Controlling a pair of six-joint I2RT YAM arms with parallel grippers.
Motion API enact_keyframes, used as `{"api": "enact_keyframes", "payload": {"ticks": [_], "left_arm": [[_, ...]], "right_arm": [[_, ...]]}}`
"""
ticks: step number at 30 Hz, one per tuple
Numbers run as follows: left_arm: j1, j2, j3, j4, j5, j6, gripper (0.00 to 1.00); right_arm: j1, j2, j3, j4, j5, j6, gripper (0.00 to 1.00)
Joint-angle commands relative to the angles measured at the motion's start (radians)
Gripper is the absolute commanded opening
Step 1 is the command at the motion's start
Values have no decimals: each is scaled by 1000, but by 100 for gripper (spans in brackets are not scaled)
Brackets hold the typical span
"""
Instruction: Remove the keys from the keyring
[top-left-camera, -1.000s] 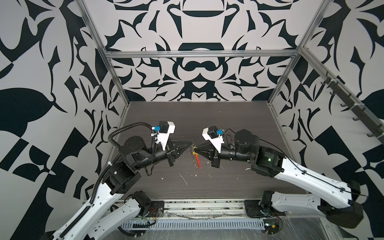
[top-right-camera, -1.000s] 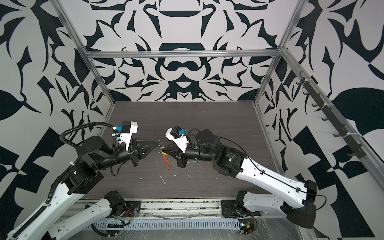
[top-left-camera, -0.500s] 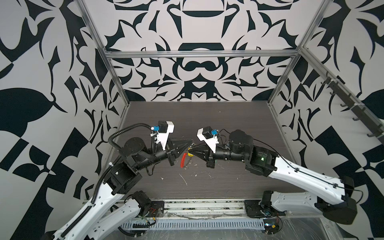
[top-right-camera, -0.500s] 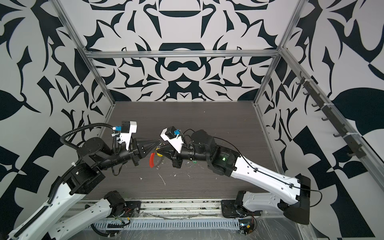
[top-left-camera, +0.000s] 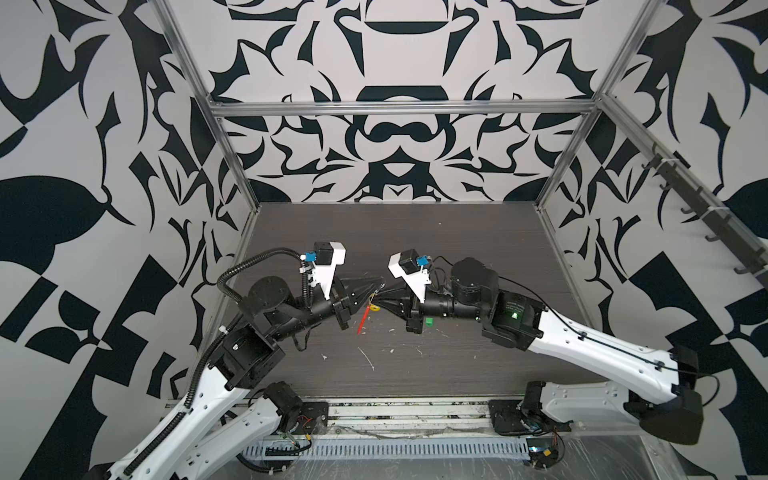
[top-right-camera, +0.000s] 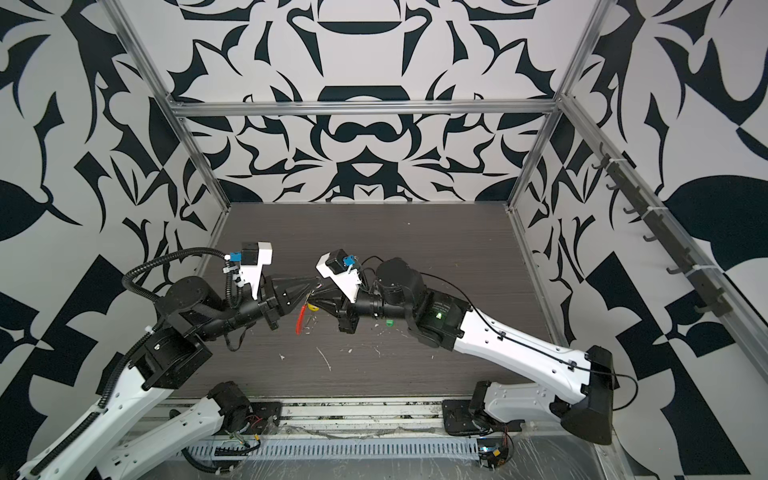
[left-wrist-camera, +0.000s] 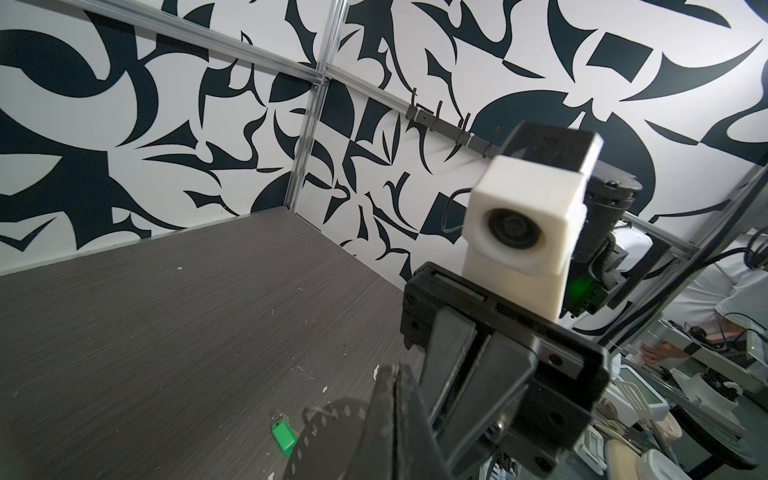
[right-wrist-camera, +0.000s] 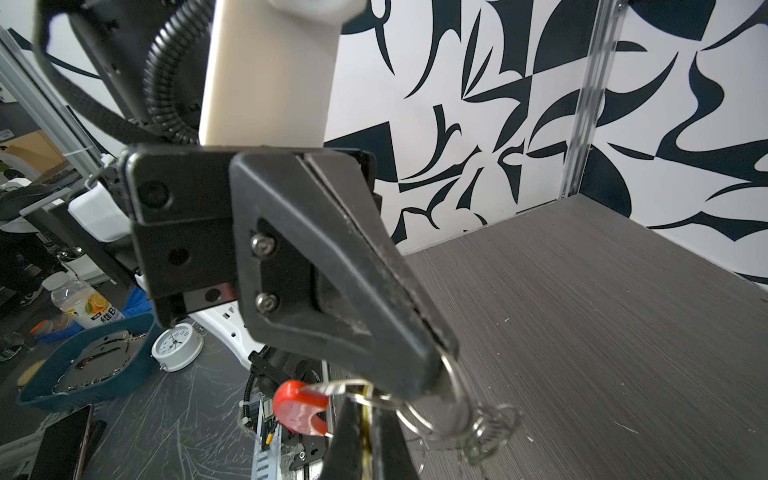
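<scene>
1. One of the two keys looks done. The green oblong plastic key tag (top-left-camera: 428, 321) lies flat on the dark wood-grain table (top-left-camera: 457, 249), under the right arm's wrist and well apart from the ring. In the left wrist view it carries only its own tiny metal loop, with nothing else attached.
2. One key is left, by my reading. The yellow oblong plastic key tag (top-left-camera: 375, 308) is up in the air between the two claw tips, just beside the ring, and I take it as not yet off.
3. The thin silver wire keyring (right-wrist-camera: 457, 399) is held clear of the table, over its front middle. The left claw (right-wrist-camera: 441, 375) is clamped on the wire. The ring loops out from its tip, and a couple of smaller coils dangle below.
4. The right claw (right-wrist-camera: 365, 410) is closed as well, nearly tip to tip with the left. A yellow sliver shows between its fingers, so I judge it is pinching the yellow tag, though very little of the tag is visible there.
5. The curved red strip hangs down from the ring, and neither claw grips it.
6. What remains is to work the yellow tag's loop round and off the wire, then put the tag down. The loop and the wire are too small for me to tell whether the loop has started through the split.
</scene>
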Motion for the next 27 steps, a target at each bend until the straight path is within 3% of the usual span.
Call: {"api": "enact_keyframes", "payload": {"ticks": [1, 12, 16, 27], "left_arm": [[1, -3, -21, 101, -23, -8, 0], [1, -12, -52, 138, -49, -36, 0], [1, -9, -66, 155, -59, -44, 0], [1, -57, -32, 49, -108, 11, 0]], "right_arm": [[21, 29, 7, 43, -85, 15, 0], [20, 49, -19, 234, -46, 78, 0], [21, 82, 12, 259, -97, 92, 0], [21, -18, -43, 129, -23, 69, 0]]}}
